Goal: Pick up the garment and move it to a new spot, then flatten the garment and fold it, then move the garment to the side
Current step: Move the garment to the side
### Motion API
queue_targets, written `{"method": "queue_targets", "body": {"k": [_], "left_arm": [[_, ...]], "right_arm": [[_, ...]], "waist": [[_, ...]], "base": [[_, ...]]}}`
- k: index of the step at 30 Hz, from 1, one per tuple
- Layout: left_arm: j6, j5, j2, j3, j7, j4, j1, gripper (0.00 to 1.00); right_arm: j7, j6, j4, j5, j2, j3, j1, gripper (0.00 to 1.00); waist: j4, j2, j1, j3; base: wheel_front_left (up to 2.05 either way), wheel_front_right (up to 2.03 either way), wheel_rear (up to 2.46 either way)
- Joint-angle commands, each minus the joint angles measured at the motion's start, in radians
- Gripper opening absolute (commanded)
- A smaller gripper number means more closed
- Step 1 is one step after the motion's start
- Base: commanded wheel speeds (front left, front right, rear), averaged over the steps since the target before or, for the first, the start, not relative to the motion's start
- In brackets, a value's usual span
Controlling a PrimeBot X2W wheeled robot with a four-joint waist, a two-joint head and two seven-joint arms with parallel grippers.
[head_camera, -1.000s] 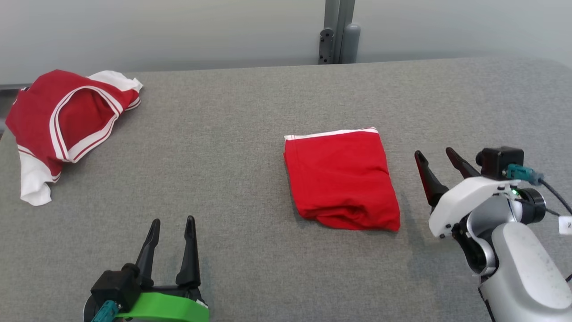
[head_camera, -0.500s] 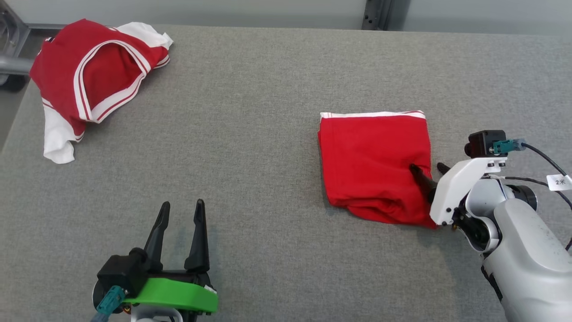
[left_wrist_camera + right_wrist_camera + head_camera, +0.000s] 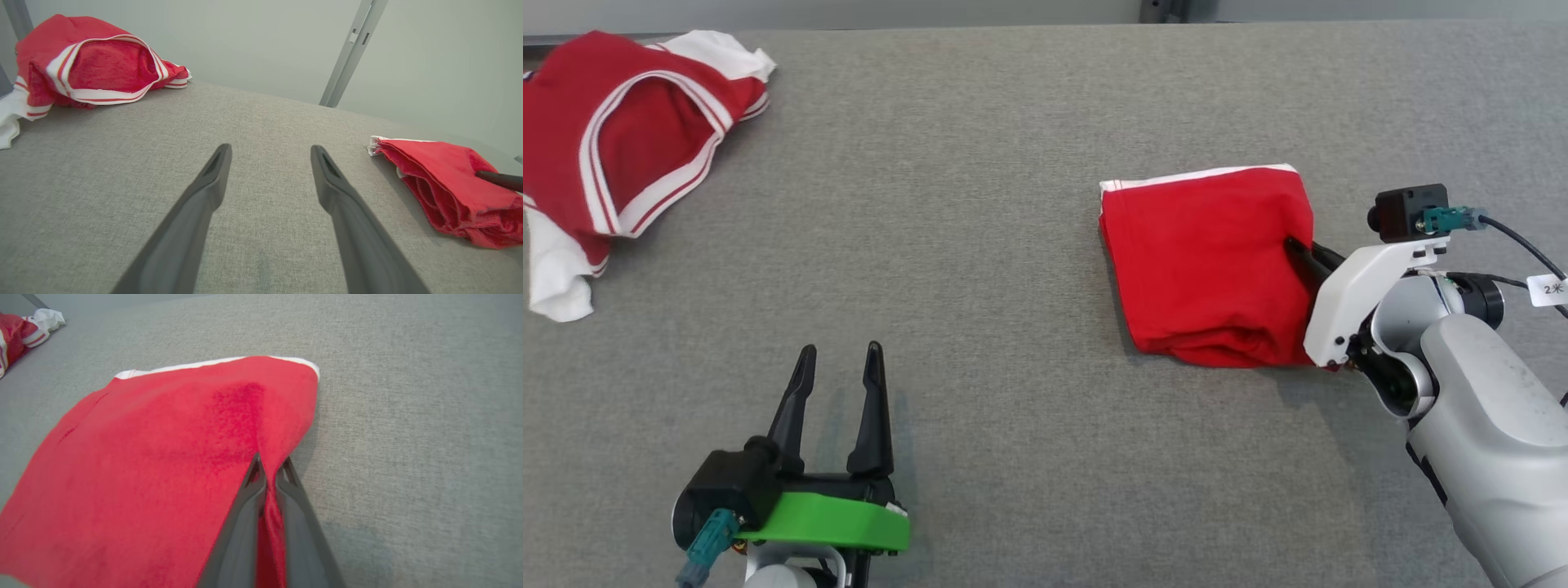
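Two fingers of right gripper point(image 3: 271, 459) pinched together on right edge of folded red cloth garment point(image 3: 1205, 261) | garment spreads left of fingertips on grey fabric table point(image 3: 980, 204) | left gripper point(image 3: 840, 351) spread, empty

The left gripper point(image 3: 840, 349) had two long dark fingers point(image 3: 872, 416), with a bright green bracket point(image 3: 825, 524) and a teal plug point(image 3: 707, 539) behind them. Behind the right gripper point(image 3: 271, 458) were a white bracket point(image 3: 1356, 287), a black camera block point(image 3: 1409, 212), a black cable point(image 3: 1515, 245) with a white tag point(image 3: 1548, 290), and a grey forearm point(image 3: 1494, 445).
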Motion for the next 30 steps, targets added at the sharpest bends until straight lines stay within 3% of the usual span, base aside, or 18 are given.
{"method": "queue_targets", "body": {"k": [1,11,17,23,30], "left_arm": [[-0.007,0.021,0.001,0.004,0.000,-0.003,-0.023,1.00],[-0.025,0.088,0.041,0.002,0.000,0.005,-0.082,1.00],[-0.027,0.108,0.069,-0.012,0.023,-0.002,-0.115,1.00],[-0.024,0.114,0.085,-0.022,0.047,-0.026,-0.130,1.00],[-0.017,0.123,0.086,-0.038,0.063,-0.052,-0.153,1.00]], "right_arm": [[-0.017,0.000,0.003,0.005,-0.013,0.003,-0.014,0.00],[-0.141,0.000,0.065,-0.024,-0.019,-0.006,-0.077,0.00],[-0.197,0.000,0.108,-0.010,-0.002,-0.011,-0.089,0.00],[-0.257,0.000,0.157,-0.027,0.005,-0.012,-0.132,0.00],[-0.292,0.000,0.274,-0.072,-0.050,-0.048,-0.242,0.00]], "waist": [[-0.098,-0.0001,0.0000,0.038],[-0.363,-0.0001,0.0000,0.101],[-0.456,-0.0001,0.0000,0.122],[-0.472,-0.0001,0.0000,0.149],[-0.387,-0.0001,0.0000,0.182]], "base": [[0.00,0.00,0.00],[0.00,0.00,0.00],[0.00,0.00,0.00],[0.00,0.00,0.00],[0.00,0.00,0.00]]}}
